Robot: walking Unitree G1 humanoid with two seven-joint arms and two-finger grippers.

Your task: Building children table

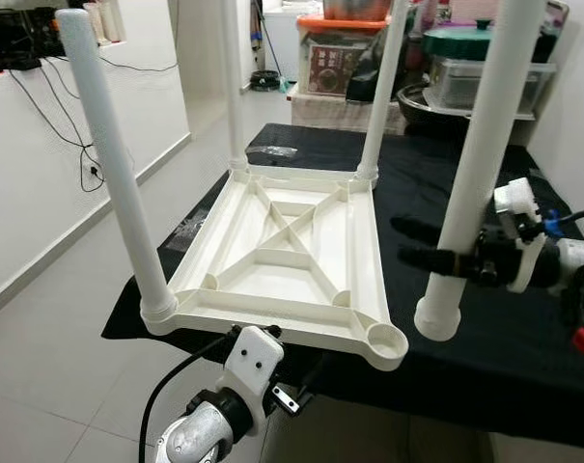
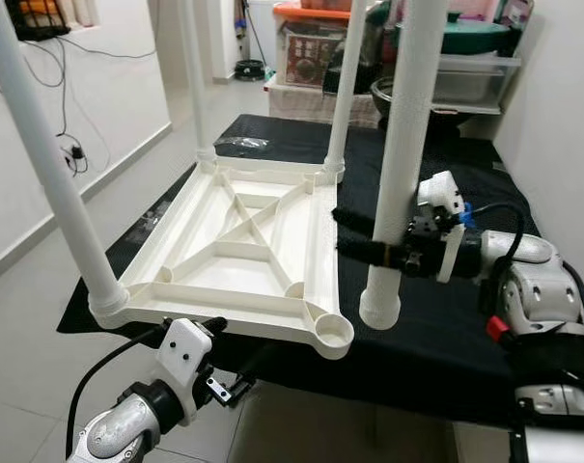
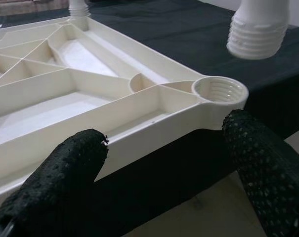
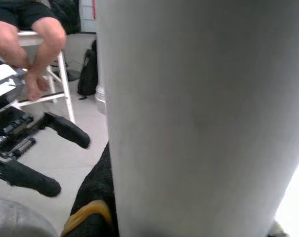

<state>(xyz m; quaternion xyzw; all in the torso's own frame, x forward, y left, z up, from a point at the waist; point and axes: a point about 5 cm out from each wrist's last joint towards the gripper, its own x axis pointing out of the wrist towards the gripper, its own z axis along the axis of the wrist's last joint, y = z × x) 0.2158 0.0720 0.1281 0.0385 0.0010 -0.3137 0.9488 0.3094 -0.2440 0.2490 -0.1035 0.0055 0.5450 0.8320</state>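
The white tabletop [image 1: 272, 256] lies upside down on a black-clothed table [image 1: 485, 338]. Three white legs stand screwed into its corners: near left [image 1: 113, 174], far left [image 1: 234, 87] and far right [image 1: 380, 96]. The near-right threaded socket [image 1: 386, 338] is empty. My right gripper [image 1: 412, 244] is shut on a fourth leg [image 1: 475, 164], held upright with its threaded end [image 3: 258, 29] hanging just right of and above that socket [image 3: 221, 90]. My left gripper [image 3: 164, 136] is open at the tabletop's near edge, a little below it, with one finger [image 3: 65, 177] to each side.
Storage boxes [image 1: 335, 48], a bowl and lidded containers [image 1: 475, 68] crowd the far end. A wall with hanging cables [image 1: 65, 125] runs along the left, with tiled floor between. A person's legs [image 4: 35, 39] on a white chair appear in the right wrist view.
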